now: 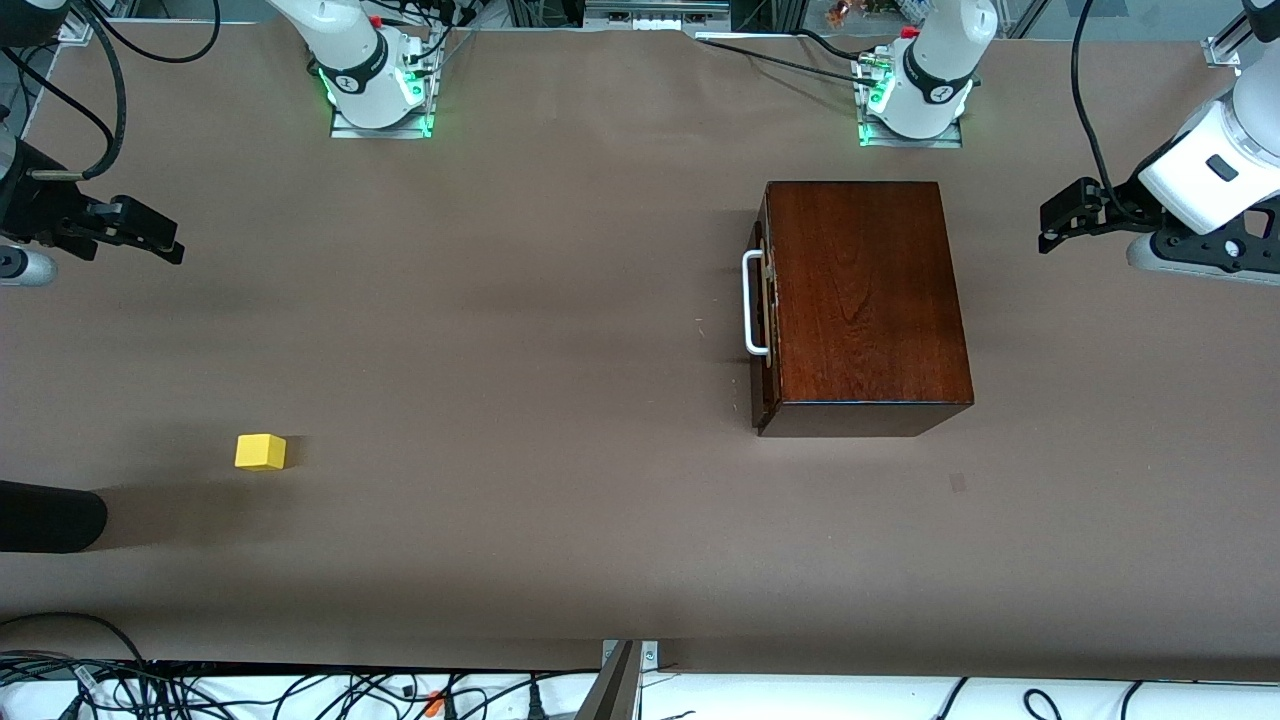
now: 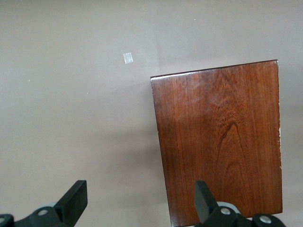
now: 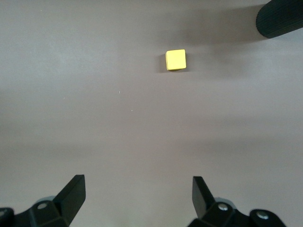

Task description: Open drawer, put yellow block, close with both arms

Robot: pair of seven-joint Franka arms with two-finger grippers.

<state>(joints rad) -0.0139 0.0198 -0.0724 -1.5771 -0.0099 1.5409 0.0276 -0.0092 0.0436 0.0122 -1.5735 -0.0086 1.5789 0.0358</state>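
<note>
The dark mahogany box (image 1: 865,300) stands toward the left arm's end of the table. Its drawer (image 1: 766,305) is shut, and its white bar handle (image 1: 752,305) faces the right arm's end. The yellow block (image 1: 260,452) lies on the table toward the right arm's end, nearer to the front camera than the box. My left gripper (image 1: 1055,225) hangs open and empty over the table beside the box, whose top (image 2: 222,142) fills part of the left wrist view. My right gripper (image 1: 168,245) hangs open and empty over the table at the right arm's end; in the right wrist view the block (image 3: 175,60) lies well apart from its fingertips (image 3: 75,189).
A black cylindrical object (image 1: 50,515) reaches over the table edge beside the block and also shows in the right wrist view (image 3: 281,19). A small patch of tape (image 1: 957,483) sits on the brown table nearer to the front camera than the box. Cables run along the front edge.
</note>
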